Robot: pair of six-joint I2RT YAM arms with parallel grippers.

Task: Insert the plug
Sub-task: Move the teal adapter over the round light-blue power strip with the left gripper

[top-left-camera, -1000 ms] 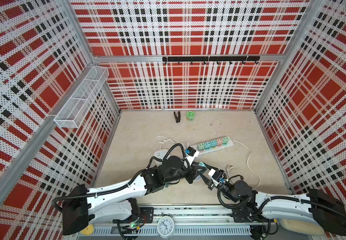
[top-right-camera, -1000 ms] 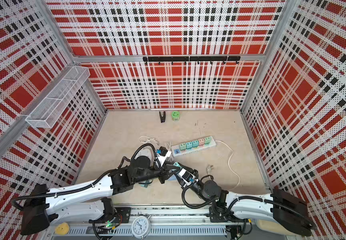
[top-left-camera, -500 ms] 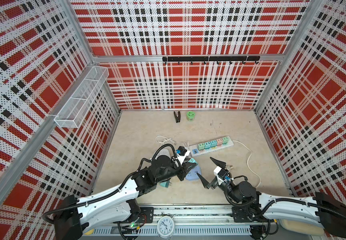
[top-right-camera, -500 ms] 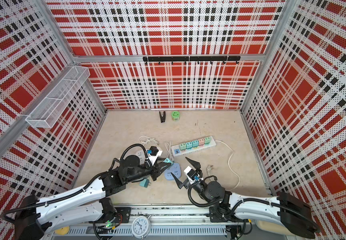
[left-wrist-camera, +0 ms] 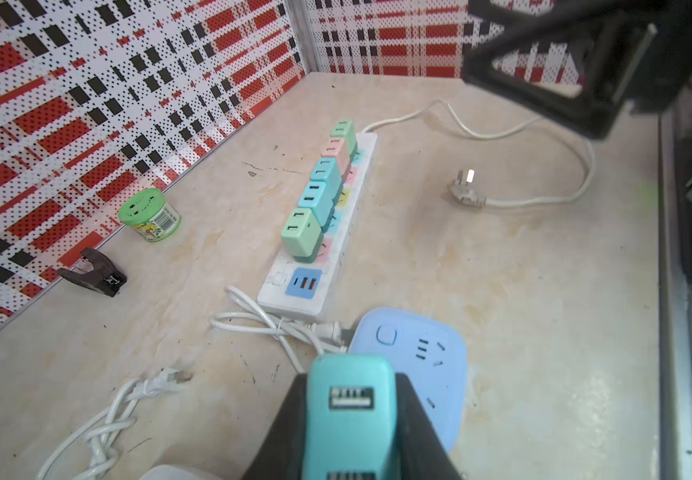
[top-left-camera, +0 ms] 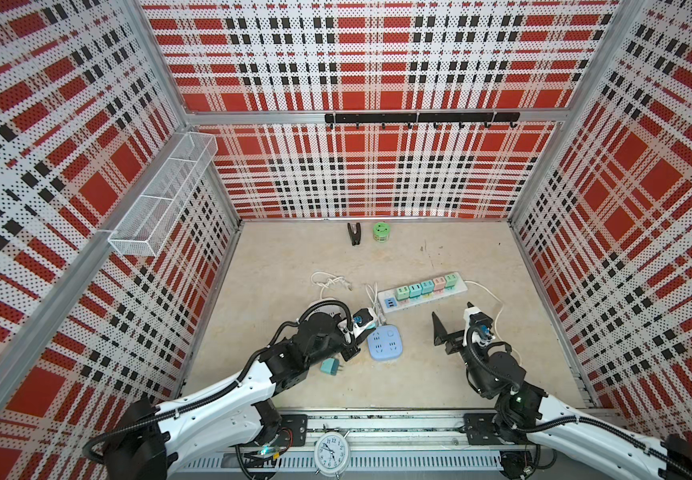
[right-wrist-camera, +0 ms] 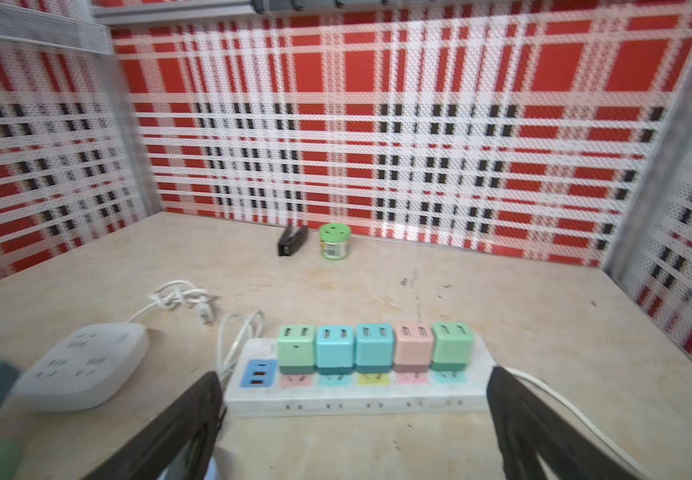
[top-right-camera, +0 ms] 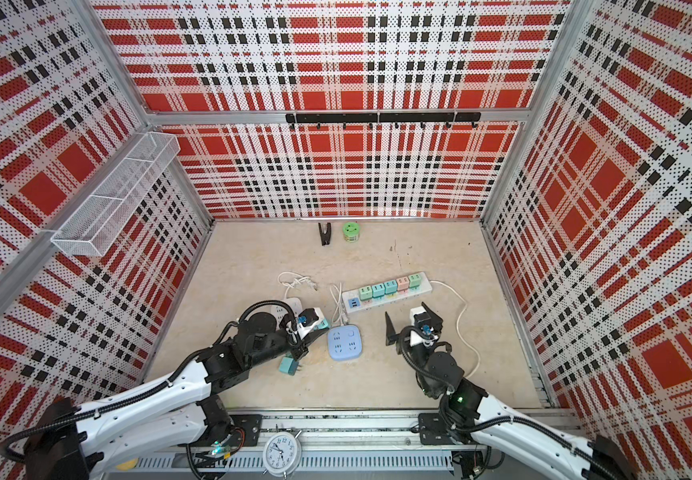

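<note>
Plug [left-wrist-camera: 350, 378], a glossy teal cube, sits pinched in the left claw [left-wrist-camera: 350, 405]; right claw [right-wrist-camera: 354, 376] spread wide.

- Both top views sit high above the near edge of the table [top-left-camera: 294, 257], peering steeply down and facing the plaid back wall [top-left-camera: 377, 174]. They're far off, with both arms in frame.
- These two share nearly everything: the power strip [top-left-camera: 423, 289], the green jar [top-left-camera: 380, 231] and the clock [top-left-camera: 331, 453] up front.
- The left wrist camera rides low behind the left tool [left-wrist-camera: 350, 382], with the teal plug [left-wrist-camera: 350, 415] huge in its foreground. It looks diagonally across toward the back right corner.
- The right wrist camera sits low behind the right tool [right-wrist-camera: 352, 378] and faces the back wall squarely, with the power strip up close.
- All four views catch the power strip, the green jar and the black clip [right-wrist-camera: 292, 241].
</note>
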